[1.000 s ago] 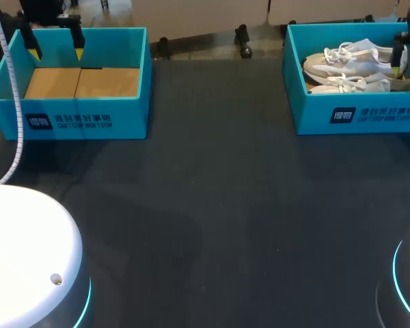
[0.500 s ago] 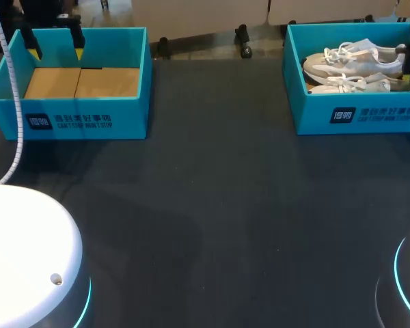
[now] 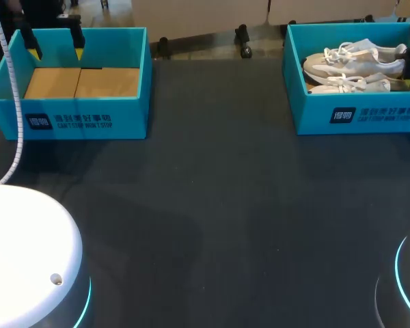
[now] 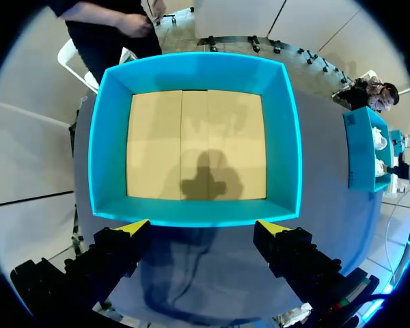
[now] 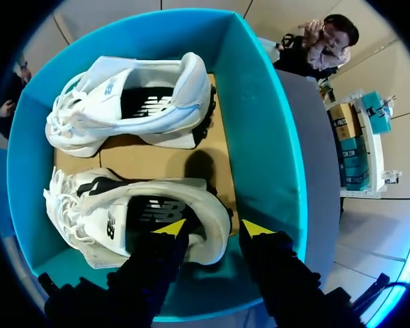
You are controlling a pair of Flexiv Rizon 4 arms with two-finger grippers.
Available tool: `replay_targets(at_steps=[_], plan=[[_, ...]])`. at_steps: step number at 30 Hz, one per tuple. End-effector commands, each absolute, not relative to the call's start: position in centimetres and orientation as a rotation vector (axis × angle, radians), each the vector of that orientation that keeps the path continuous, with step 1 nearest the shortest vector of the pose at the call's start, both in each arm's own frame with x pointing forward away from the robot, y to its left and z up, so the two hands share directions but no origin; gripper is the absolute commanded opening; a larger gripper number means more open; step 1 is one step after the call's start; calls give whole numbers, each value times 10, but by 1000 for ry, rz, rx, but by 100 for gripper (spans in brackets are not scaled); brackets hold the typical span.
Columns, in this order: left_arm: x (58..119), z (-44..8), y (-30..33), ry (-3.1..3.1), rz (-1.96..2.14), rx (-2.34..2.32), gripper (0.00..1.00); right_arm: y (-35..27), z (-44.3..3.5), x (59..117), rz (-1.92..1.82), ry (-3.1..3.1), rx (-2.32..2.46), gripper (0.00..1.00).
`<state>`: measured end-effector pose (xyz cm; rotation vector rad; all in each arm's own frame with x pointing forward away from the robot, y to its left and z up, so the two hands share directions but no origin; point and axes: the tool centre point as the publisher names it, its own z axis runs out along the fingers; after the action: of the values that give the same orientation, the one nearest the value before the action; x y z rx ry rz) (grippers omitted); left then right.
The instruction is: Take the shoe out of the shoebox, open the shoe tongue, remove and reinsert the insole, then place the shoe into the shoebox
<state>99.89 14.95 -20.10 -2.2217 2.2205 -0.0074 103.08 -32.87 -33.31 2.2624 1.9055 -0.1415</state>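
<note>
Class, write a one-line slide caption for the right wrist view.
Open right gripper poised at the heel of the nearer white shoe inside the teal shoebox.

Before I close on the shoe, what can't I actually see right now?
1. Right hand: head view, almost wholly cut off by the right edge.
2. Near shoe: head view, lower half behind the shoebox front wall.
3. Both shoes: left wrist view, too small and far off to make out.

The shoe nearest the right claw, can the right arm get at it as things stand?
Probably yes. The right claw is open over the heel of that shoe, the shoebox has no lid, and nothing lies over it.
</note>
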Motion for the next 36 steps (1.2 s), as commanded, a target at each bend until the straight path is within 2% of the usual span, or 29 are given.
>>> replay_targets(at_steps=[1,23,25,26,28,36], plan=[[999,-201,150,2221,-5,-2222,100,-330,-342,1032,-138,1896,2265,47],[999,-201,150,2221,-5,-2222,100,-335,-371,1034,-160,1881,2280,45],[999,-201,150,2221,-5,-2222,100,-336,-373,1033,-170,1881,2285,42],[999,-201,150,2221,-5,-2222,100,-336,-373,1033,-175,1877,2290,35],[999,-201,150,2221,-5,-2222,100,-338,-374,1032,-182,1874,2292,0],[999,-201,150,2221,-5,-2222,100,-337,-356,1027,-191,1878,2284,0]])
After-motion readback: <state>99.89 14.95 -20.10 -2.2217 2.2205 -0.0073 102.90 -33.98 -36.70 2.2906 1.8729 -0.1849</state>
